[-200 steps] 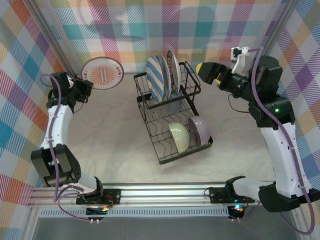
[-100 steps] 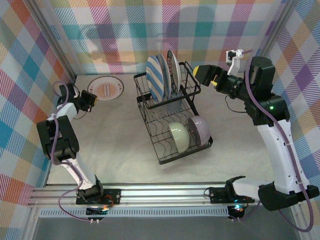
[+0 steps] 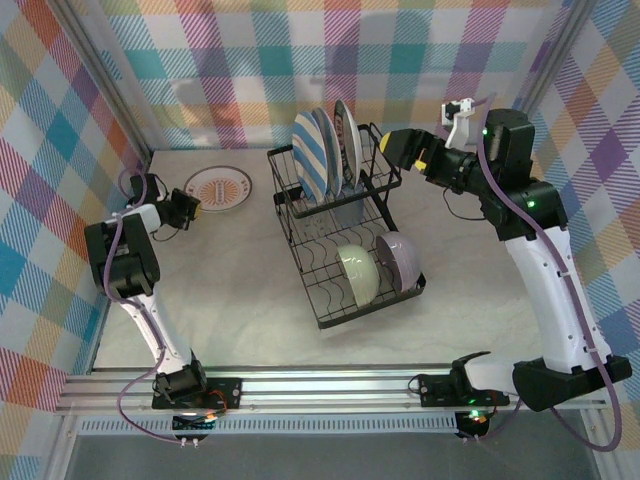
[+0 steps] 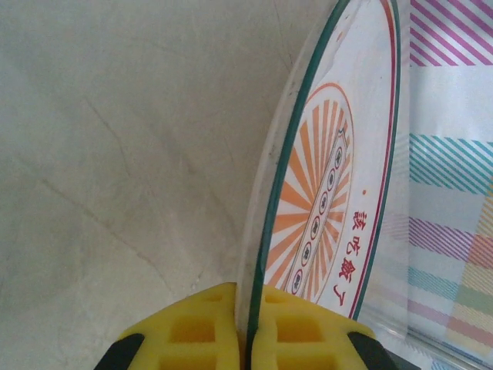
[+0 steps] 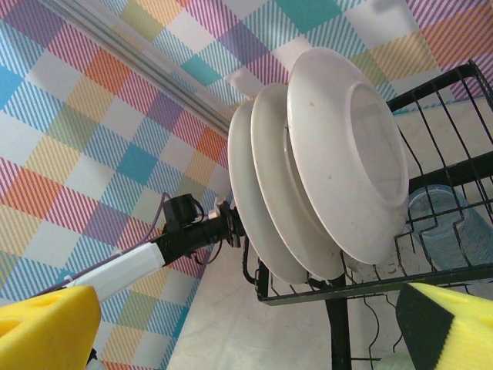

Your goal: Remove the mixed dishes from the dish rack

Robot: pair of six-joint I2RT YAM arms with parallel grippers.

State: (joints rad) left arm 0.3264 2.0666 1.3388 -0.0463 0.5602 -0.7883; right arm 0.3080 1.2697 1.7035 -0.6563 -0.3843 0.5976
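My left pincer (image 3: pixel 185 210), clamped tight on the rim of the orange-rayed plate (image 3: pixel 222 187), has brought it down from mid-air to lie low at the counter's (image 3: pixel 230 300) far-left corner. By my reckoning that dish needs only letting go. My right pincer (image 3: pixel 400 150), wide open and empty, has closed in on the three plates (image 3: pixel 322 150) standing at the far end of the dish rack (image 3: pixel 345 285). Whether my plate rests fully flat, I cannot tell. The tumbler (image 5: pixel 451 223) sits half-hidden behind the wires.
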